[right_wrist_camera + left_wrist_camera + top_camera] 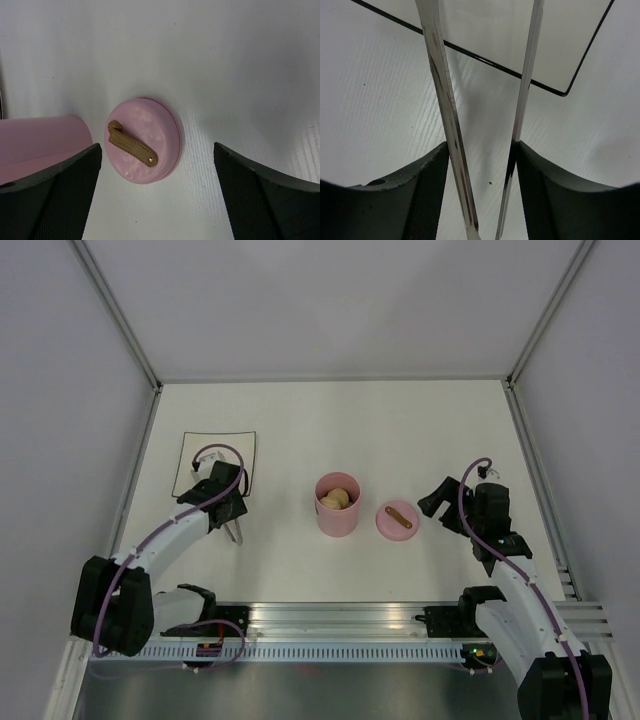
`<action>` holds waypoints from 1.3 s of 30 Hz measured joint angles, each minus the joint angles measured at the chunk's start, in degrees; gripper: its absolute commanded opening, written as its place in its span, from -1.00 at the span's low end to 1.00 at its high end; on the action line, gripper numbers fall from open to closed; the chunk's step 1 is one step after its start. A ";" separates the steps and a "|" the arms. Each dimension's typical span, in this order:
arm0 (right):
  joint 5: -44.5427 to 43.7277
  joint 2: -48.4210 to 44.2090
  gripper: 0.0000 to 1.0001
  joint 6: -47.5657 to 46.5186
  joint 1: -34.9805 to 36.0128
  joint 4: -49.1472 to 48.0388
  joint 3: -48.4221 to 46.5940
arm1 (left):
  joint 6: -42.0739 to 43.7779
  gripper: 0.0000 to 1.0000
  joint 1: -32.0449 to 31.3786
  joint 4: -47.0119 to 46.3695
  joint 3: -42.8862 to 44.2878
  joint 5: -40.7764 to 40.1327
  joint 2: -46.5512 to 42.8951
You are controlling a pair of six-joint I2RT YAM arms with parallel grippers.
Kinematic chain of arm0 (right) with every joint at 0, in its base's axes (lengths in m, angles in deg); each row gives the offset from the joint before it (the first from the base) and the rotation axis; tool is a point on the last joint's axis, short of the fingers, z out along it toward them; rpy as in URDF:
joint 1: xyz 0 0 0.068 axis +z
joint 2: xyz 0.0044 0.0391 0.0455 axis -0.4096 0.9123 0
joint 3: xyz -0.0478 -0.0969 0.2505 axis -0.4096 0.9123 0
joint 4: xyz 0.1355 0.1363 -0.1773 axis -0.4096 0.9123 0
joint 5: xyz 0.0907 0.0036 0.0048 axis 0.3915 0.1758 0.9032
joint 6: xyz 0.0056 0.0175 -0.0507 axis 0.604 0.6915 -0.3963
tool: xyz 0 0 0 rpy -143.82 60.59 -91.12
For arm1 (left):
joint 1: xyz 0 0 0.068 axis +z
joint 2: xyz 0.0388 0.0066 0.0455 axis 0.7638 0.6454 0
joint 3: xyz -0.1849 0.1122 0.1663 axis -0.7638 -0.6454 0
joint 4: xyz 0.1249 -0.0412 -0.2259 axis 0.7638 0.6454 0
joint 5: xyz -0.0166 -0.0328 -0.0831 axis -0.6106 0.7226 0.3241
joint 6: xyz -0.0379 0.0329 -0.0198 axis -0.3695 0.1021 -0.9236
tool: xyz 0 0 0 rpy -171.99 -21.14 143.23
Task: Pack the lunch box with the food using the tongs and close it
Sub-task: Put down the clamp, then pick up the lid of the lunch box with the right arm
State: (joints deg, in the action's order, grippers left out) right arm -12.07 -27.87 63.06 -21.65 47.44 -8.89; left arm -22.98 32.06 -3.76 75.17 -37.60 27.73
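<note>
The pink lunch box [337,505] stands open mid-table with beige round food [336,499] inside; its side also shows at the left of the right wrist view [45,140]. Its pink lid [397,520] with a brown strap lies flat just to the right of it. My right gripper [437,502] is open beside the lid [144,147], which lies ahead of the wide-apart jaws [156,150]. My left gripper [228,505] is part open around the silver tongs [234,531]. Both tong arms [445,100] press against the finger pads [481,150] and spread apart over the table.
A white sheet with a black outline [215,462] lies at the left, just beyond the left gripper; its corner shows behind the tongs [565,92]. Grey walls enclose the table on three sides. An aluminium rail [340,620] runs along the near edge.
</note>
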 measured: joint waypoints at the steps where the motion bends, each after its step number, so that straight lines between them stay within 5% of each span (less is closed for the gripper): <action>1: -0.07 0.02 0.96 -0.11 0.00 0.24 0.00 | -0.02 0.19 0.00 0.61 0.83 0.04 1.92; 8: -0.94 0.00 0.96 -0.68 0.00 1.66 0.00 | -0.11 0.22 0.00 3.10 5.66 1.51 11.85; 12: -1.20 -0.07 0.96 -1.36 0.00 3.32 -0.20 | -0.07 0.50 0.00 3.45 5.73 2.58 12.15; 22: 2.03 2.29 0.87 -6.32 0.04 4.59 -5.64 | 0.55 0.74 0.00 8.57 11.04 4.48 5.97; 23: 2.71 2.47 0.85 -6.73 0.46 4.39 -6.19 | 0.83 0.99 0.00 9.40 12.63 4.92 4.83; 30: 3.67 5.57 0.76 -10.84 8.02 1.53 -10.75 | 5.05 0.99 0.04 13.20 24.37 11.89 -4.15; 39: 0.24 14.47 0.77 -27.50 13.38 -0.46 -14.58 | 12.55 0.99 0.02 15.04 30.45 25.59 -8.96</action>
State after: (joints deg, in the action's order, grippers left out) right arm -11.83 -13.40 35.56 -8.28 46.98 -23.47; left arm -10.44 32.09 11.28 105.62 -12.00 18.76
